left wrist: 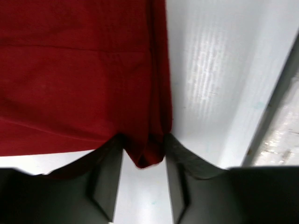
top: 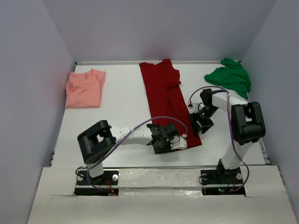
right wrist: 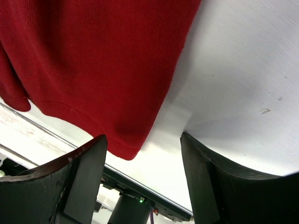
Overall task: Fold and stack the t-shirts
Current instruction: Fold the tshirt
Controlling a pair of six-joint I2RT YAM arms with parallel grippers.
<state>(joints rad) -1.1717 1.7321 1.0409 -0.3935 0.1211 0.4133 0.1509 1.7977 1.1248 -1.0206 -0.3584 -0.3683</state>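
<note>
The dark red t-shirt [top: 163, 93] lies as a long narrow strip down the middle of the table, collar end at the back. My left gripper [top: 180, 140] is at its near end. In the left wrist view a bunched corner of the red cloth [left wrist: 70, 70] is pinched between the fingertips of that gripper [left wrist: 144, 140], which is closed on it. My right gripper [top: 202, 125] is beside the strip's near right edge. In the right wrist view it [right wrist: 142, 137] is open, and the hemmed corner of the red shirt [right wrist: 93, 56] lies just inside its left finger. The salmon-pink t-shirt [top: 84, 88] lies folded at back left. The green t-shirt [top: 230, 77] is crumpled at back right.
Pale walls close the table on the left, back and right. The table's front rail [right wrist: 140, 182] runs close in front of the red shirt's near end, with both arm bases beyond it. The table's edge [left wrist: 275, 116] shows at the right of the left wrist view.
</note>
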